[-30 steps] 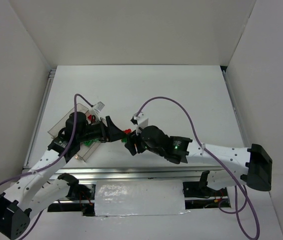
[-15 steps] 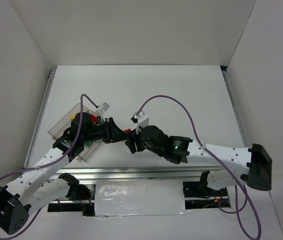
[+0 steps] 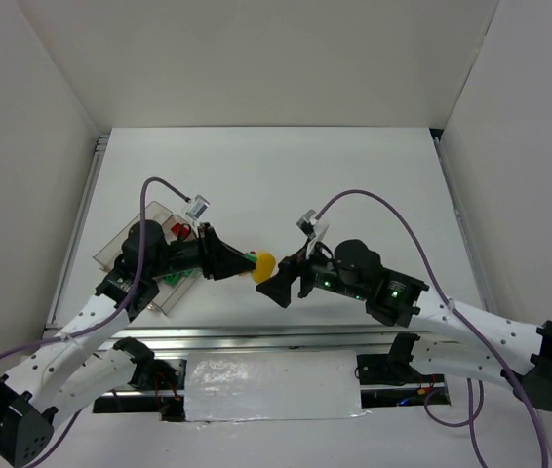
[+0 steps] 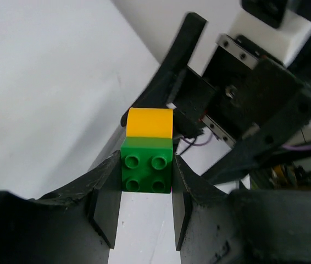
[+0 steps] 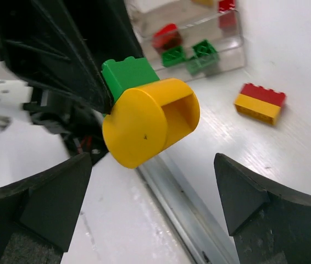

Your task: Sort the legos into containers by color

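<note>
The left fingers (image 4: pixel 106 206) clamp a green brick (image 4: pixel 147 171) with a yellow rounded brick (image 4: pixel 150 122) stuck to its front, held in the air just beside the clear tray (image 3: pixel 115 249). The right fingers (image 5: pixel 254 203) stand wide apart, one on each side of the yellow rounded brick, without touching it. A red-and-yellow brick (image 5: pixel 260 103) lies on the counter (image 3: pixel 354 185) near the clear tray.

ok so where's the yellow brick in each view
top external: near the centre of the picture, the yellow brick is a small yellow blob.
left wrist: middle of the picture, directly above the green brick.
right wrist: centre-left, large and close, its hollow end facing right.
shared landmark: the green brick joined to it, clamped in the left pincer.
</note>
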Robot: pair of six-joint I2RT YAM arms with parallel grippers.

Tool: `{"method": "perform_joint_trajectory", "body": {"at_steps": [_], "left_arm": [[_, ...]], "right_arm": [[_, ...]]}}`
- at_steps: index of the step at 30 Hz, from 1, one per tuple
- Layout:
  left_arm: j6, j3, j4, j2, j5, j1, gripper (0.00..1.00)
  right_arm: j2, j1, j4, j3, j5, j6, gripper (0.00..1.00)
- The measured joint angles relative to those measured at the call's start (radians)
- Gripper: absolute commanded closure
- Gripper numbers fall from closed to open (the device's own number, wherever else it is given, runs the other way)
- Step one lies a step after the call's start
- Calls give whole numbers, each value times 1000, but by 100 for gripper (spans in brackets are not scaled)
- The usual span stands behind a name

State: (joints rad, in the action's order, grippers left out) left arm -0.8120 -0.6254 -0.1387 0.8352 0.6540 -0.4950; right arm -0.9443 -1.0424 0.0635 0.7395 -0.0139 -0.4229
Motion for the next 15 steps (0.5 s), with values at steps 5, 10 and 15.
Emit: {"method": "perform_joint_trajectory", "body": {"at_steps": [5, 10, 15], "left_arm": [[-29, 32, -198, 1, 156, 0, 100], [-96, 91, -376, 3, 264, 0, 100], [-139, 109, -470, 6, 306, 0, 100]], "right_arm": [[109, 80, -36, -18, -174, -34, 3], [122, 152, -124, -41, -325, -92, 17], [72, 159, -215, -44, -448, -136, 55]]}}
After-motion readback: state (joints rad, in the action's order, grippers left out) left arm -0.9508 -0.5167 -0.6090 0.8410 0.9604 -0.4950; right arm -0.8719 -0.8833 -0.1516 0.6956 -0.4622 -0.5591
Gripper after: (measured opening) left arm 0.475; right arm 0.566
